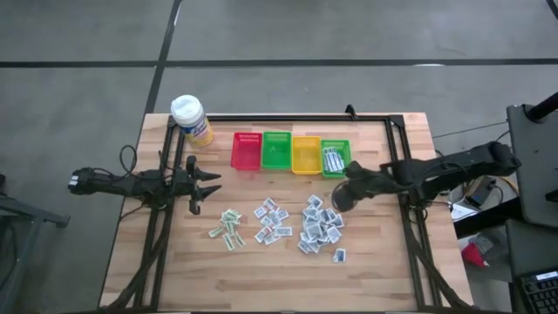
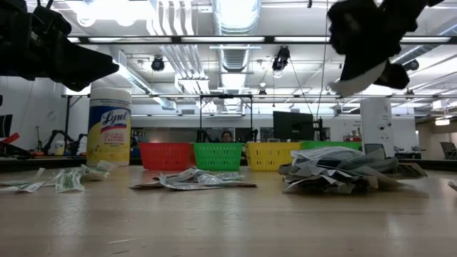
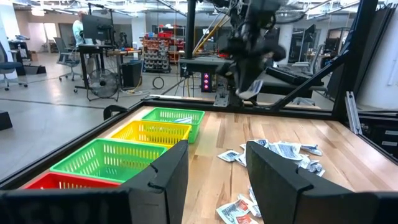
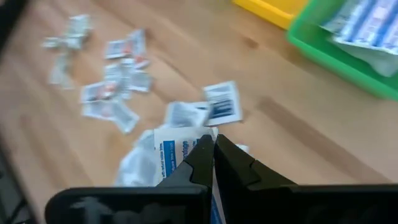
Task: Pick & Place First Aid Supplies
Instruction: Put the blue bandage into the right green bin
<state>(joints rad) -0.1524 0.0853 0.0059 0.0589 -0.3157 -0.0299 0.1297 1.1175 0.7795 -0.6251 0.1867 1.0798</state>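
Wooden tabletop [image 1: 174, 262] still carries nearly all of the work: three loose heaps of packets lie across its middle, the green-printed ones [image 1: 228, 228] toward my left edge, a middle scatter [image 1: 272, 221], and the biggest pile of grey-blue ones [image 1: 319, 228] toward my right edge. Along the far edge stand four baskets in a row, red [image 1: 246, 151], green [image 1: 276, 150], yellow [image 1: 306, 155] and a second green basket [image 1: 336, 158] at the right end. Only that last one shows packets inside; the other three look bare from above, so I judge the sorting barely begun, with dozens of pieces yet to lift. My right gripper [image 4: 214, 163] hangs above the table between the big pile and the rightmost green basket, its fingers pressed together on a white packet with blue print [image 4: 174, 152], which shows just behind the tips in my right wrist view and as a pale scrap under the gripper in the low view. I take it that this packet is on its way to the basket just beside it, though it is not over the rim yet. My left gripper [image 1: 206, 185] waits near the left edge, beside the yellow wipes canister [image 1: 192, 118], jaws standing apart with nothing between them.
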